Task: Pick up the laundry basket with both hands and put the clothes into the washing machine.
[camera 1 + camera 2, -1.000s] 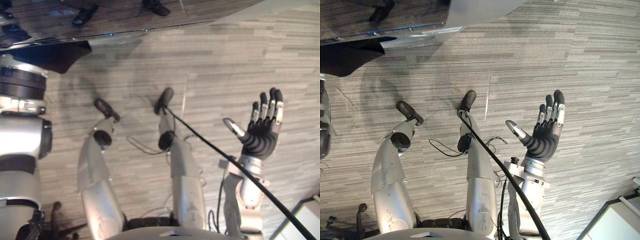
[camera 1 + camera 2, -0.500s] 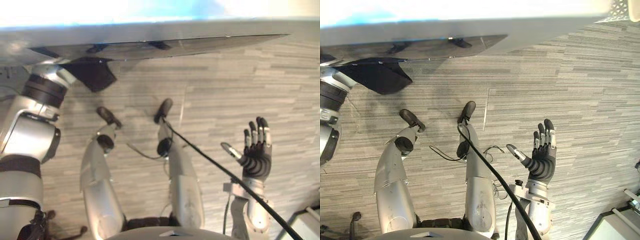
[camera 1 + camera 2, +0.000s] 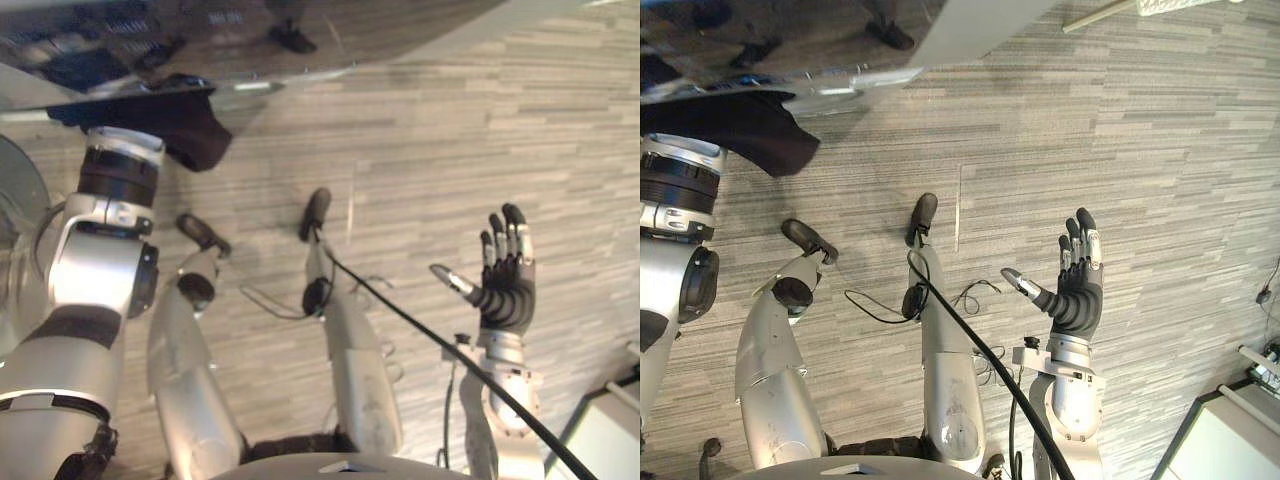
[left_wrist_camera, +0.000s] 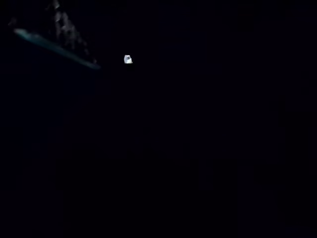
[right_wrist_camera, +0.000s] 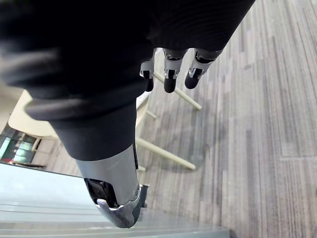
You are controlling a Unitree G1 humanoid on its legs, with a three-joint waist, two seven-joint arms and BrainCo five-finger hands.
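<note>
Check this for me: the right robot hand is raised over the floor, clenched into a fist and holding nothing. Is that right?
Not quite. The right robot hand is raised over the floor and holds nothing, but it is not a fist. Its fingers are straight, so it is open. The right eye view shows this.
</note>
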